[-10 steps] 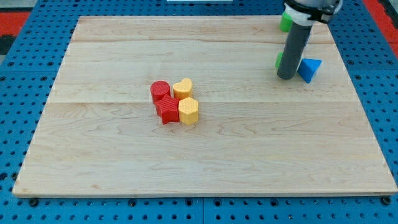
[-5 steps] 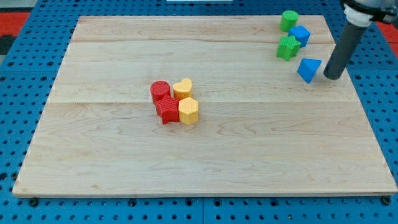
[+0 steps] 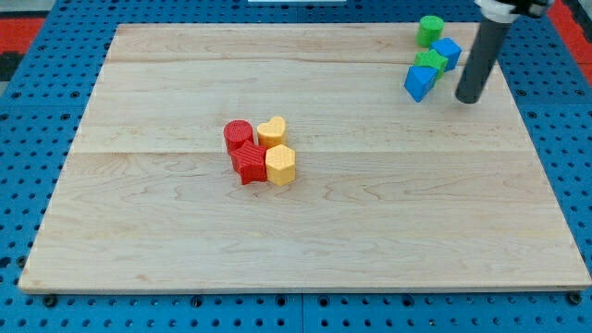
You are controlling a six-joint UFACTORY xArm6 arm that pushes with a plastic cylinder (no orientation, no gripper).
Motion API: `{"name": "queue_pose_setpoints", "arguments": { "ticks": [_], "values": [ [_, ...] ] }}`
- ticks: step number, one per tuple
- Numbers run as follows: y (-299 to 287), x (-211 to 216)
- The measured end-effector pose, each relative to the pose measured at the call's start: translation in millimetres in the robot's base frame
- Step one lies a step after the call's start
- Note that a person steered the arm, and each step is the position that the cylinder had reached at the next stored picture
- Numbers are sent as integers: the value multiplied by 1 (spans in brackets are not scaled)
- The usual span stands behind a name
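- Blue triangular plastic block [image 3: 419,83]: it sits near the top right corner of the pale wooden board [image 3: 139,213], at the lower left end of a tight group of four blocks.
- My tip [image 3: 468,98], the lower end of the straight dark rod, rests on the board just to the view's right of this blue triangular block, apart from it with a strip of bare wood between. The block lies to the view's left of my tip and a touch higher in the view.
- There are no fingers to describe: the arm ends in a plain rod, with nothing that spreads, closes or pinches.
- The rod leans up from my tip toward the view's top right and leaves the picture at the top edge.
- Green star-like block [image 3: 429,63]: touching the upper right of the blue triangular block.
- Blue cube-like block [image 3: 448,51]: pressed against the green star-like block on its right, above and left of my tip.
- Green round block [image 3: 429,30]: closest to the board's top edge, just above the blue cube-like block.
- Well apart, near the board's centre, is a second tight group: a red cylinder [image 3: 238,135], a yellow heart-shaped block [image 3: 272,130], a red star-like block [image 3: 249,164] and a yellow hexagonal block [image 3: 280,165], all touching their neighbours.
- The board lies on a blue perforated table [image 3: 28,185].
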State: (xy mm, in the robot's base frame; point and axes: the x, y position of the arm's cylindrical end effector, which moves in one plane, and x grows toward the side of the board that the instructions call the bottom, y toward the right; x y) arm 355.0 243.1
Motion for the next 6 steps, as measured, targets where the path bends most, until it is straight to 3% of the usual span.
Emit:
{"name": "queue_pose_setpoints", "arguments": {
  "ticks": [1, 2, 3, 4, 6],
  "values": [
    [56, -70],
    [32, -138],
    [-27, -150],
    [-35, -163],
    [-108, -161]
  ]
}}
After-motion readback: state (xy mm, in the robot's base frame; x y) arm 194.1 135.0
